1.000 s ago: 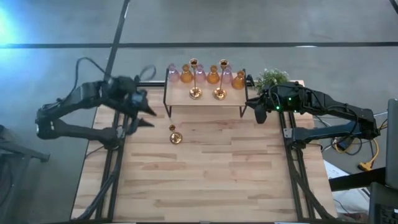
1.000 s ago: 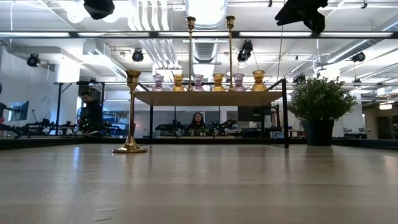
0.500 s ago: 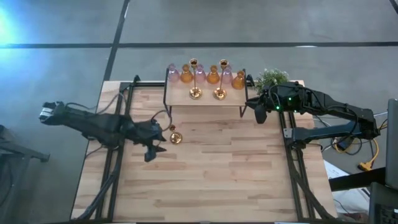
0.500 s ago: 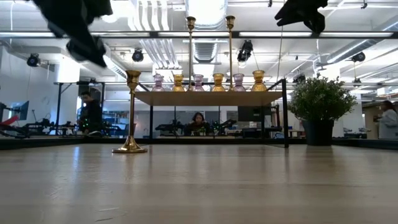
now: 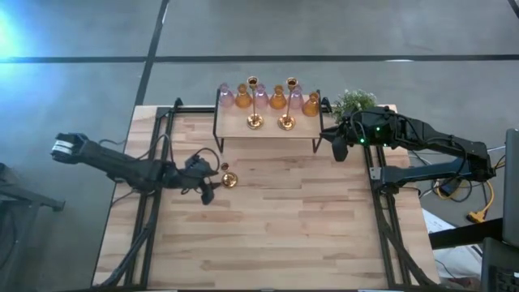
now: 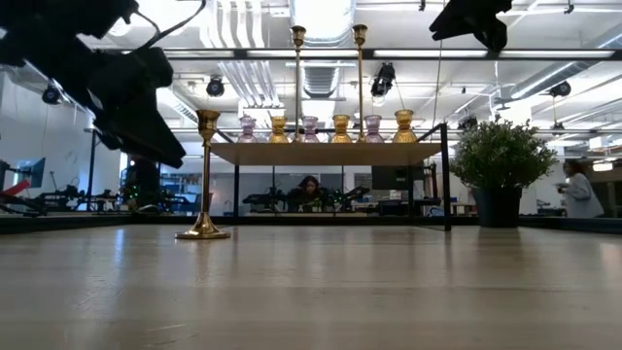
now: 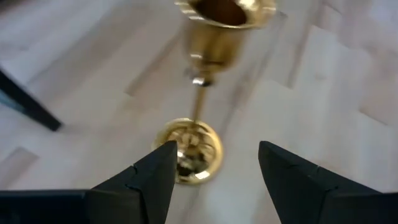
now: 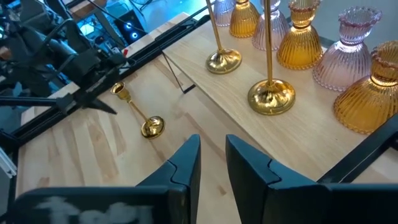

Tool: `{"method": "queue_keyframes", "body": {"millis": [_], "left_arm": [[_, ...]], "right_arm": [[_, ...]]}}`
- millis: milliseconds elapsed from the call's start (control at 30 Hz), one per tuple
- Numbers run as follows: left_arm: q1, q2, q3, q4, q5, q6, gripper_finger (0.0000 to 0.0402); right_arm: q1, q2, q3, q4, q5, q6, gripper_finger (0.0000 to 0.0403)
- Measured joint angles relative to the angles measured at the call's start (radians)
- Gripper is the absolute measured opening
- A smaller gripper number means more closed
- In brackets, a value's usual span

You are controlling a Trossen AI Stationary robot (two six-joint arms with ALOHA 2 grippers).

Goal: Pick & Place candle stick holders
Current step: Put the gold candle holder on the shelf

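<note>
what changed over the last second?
The left arm moved down toward the table; its pincer, jaws open, now sits beside the shiny gold thin-stemmed candlestick standing on the wooden table, not gripping it. Unchanged: that candlestick, the two gold candlesticks and six glass holders on the raised shelf, the green potted plant, and the right pincer by the shelf's right end.

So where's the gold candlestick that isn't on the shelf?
In the high view the lone gold candlestick stands on the table, in front of the shelf's left end, just right of the left gripper.
</note>
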Motion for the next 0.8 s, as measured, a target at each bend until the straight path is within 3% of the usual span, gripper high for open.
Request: {"method": "queue_keyframes", "body": {"millis": [233,500,800], "left_arm": [[0.001,0.000,-0.085,0.157,-0.127,0.017,0.0229],[0.008,0.002,-0.165,0.333,-0.130,0.082,0.0229],[0.027,0.025,-0.169,0.370,-0.105,0.152,0.0229]], "right_arm": [[0.000,0.000,0.000,0.000,0.001,-0.020,0.0078],[0.000,0.001,-0.011,0.000,0.006,-0.024,0.0078],[0.000,0.001,-0.032,0.016,0.008,-0.022,0.0070]]}}
